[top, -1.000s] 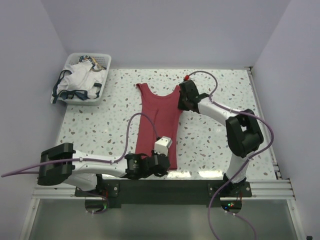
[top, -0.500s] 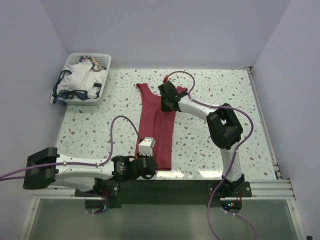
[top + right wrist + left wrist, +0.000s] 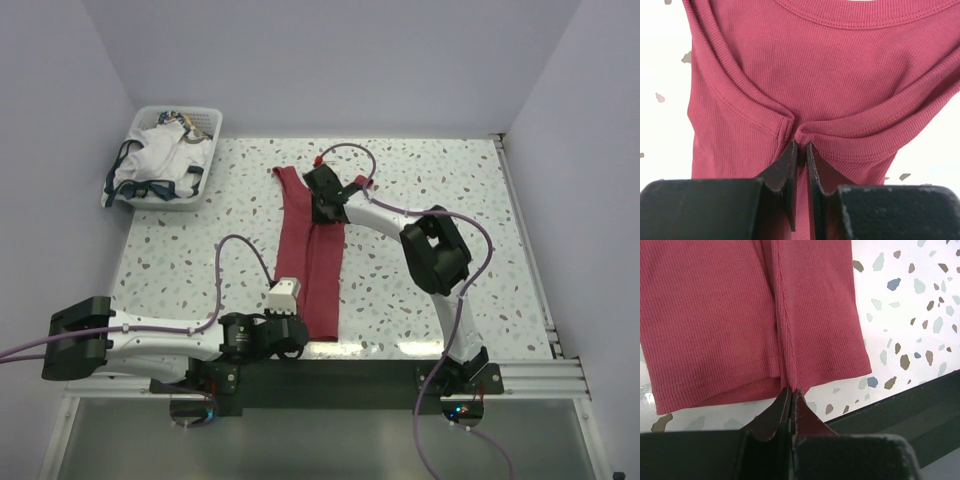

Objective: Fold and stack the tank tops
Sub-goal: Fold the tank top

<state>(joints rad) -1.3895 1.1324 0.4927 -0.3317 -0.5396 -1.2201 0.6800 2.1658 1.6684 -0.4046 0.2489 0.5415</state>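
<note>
The left arm (image 3: 150,340) is laid low along the near edge, with its wrist bent forward. The left gripper (image 3: 791,390) is closed tight, and a fold at the hem of the dark red tank top (image 3: 715,315) is pinched between the jaw tips. The right arm (image 3: 432,250) is extended far forward and inward, with its elbow raised. The right gripper (image 3: 801,146) is closed to a thin gap, and bunched cloth at an armhole is clamped between its jaws.
</note>
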